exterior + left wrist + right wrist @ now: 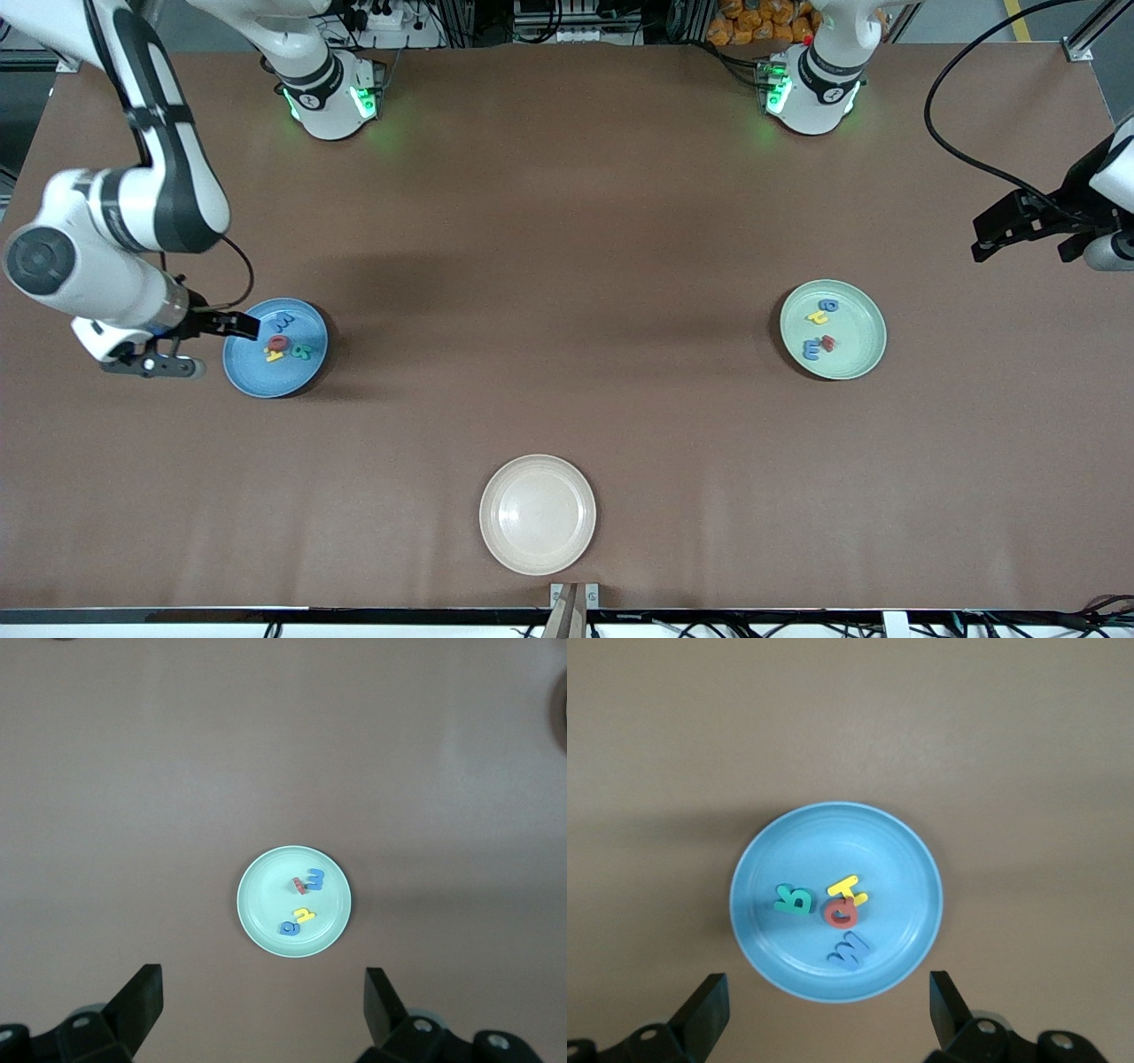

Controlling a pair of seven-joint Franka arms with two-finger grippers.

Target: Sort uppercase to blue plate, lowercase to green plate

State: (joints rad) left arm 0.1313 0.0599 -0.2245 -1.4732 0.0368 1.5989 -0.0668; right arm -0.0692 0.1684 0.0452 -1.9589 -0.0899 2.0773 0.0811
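Note:
The blue plate [257, 372] lies toward the right arm's end of the table. On it are four uppercase letters: blue M [285, 321], red Q [278, 342], yellow H [274, 355] and green R [303, 352]. My right gripper [221, 347] hangs open and empty over that plate's rim; its wrist view shows the blue plate [890, 864], R [794, 900], H [847, 889], Q [841, 914] and M [850, 949]. The green plate [858, 344] holds lowercase g [829, 305], h [819, 315], w [829, 342] and e [811, 350]. My left gripper [997, 232] waits open, high up, with the green plate [264, 904] in its view.
A cream plate [538, 514] with nothing on it sits near the table's front edge, midway between the two arms. Bare brown tabletop [567, 292] stretches between the blue and green plates. The arm bases stand along the table's edge farthest from the front camera.

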